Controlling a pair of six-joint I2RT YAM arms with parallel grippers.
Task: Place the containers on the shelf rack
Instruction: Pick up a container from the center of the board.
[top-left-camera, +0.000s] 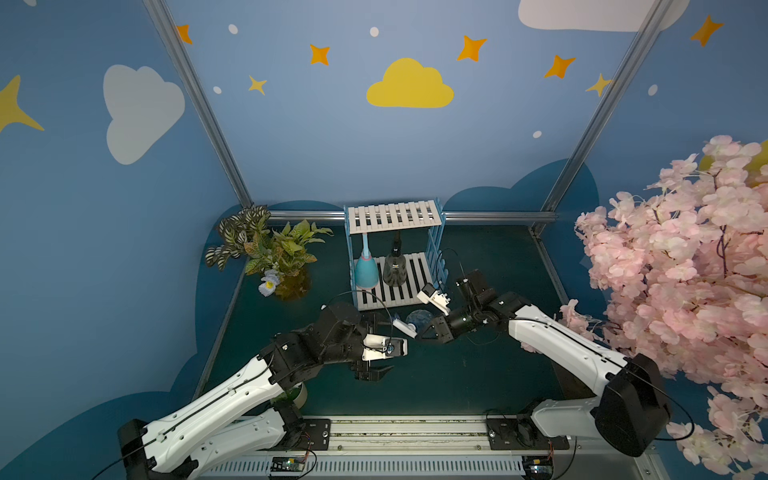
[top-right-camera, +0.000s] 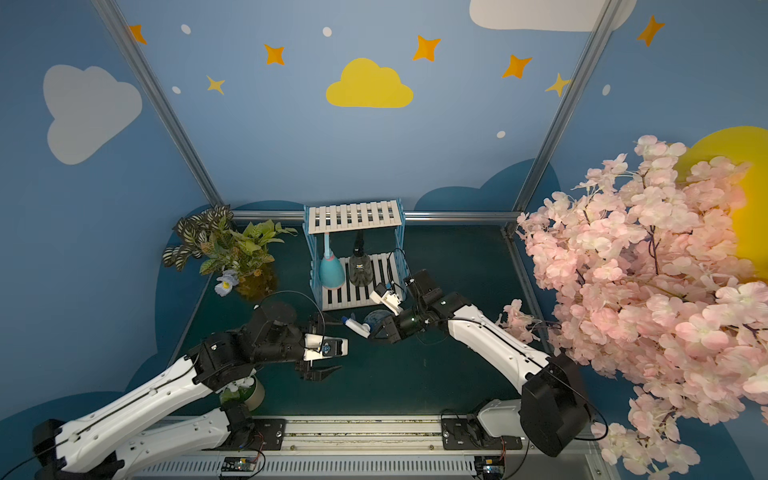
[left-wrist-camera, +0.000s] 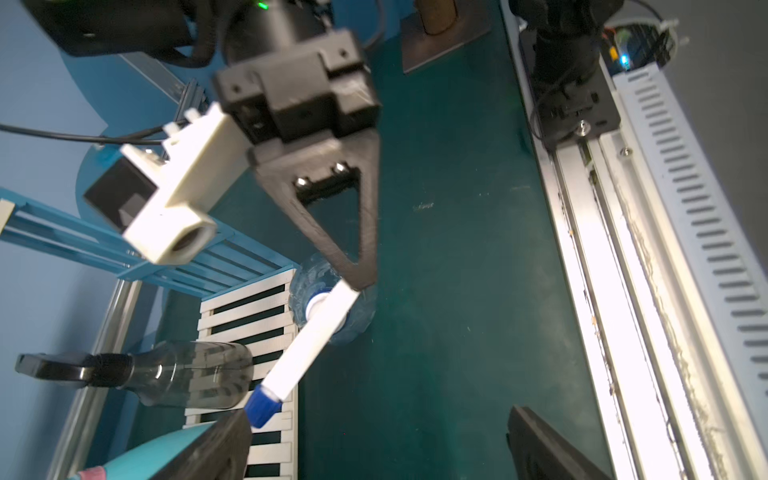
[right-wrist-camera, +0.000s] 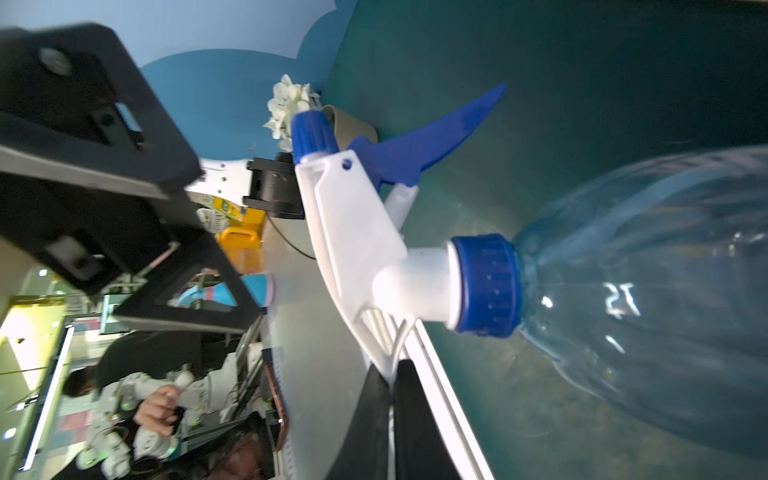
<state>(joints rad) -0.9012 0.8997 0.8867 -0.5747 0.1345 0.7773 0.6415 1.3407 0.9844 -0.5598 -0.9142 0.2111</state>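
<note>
The shelf rack (top-left-camera: 436, 249) stands at the back middle in both top views. On its lower shelf stand the light blue container (top-left-camera: 365, 272) and the smoky black container (top-left-camera: 394, 269). The clear container (top-left-camera: 417, 319) is just in front of the rack's right front corner, over the green table. My right gripper (top-left-camera: 419, 332) is shut on the rear fin of its white spray head (right-wrist-camera: 353, 232), with the pinch seen in the right wrist view (right-wrist-camera: 390, 384). My left gripper (top-left-camera: 386, 347) is open beside the blue nozzle tip (left-wrist-camera: 262, 409), holding nothing (left-wrist-camera: 378, 449).
Potted plants (top-left-camera: 270, 253) stand at the back left. A small pot (top-left-camera: 297, 395) sits under my left arm. A pink blossom tree (top-left-camera: 685, 270) overhangs the right side behind my right arm. A metal rail (top-left-camera: 415, 428) runs along the front edge.
</note>
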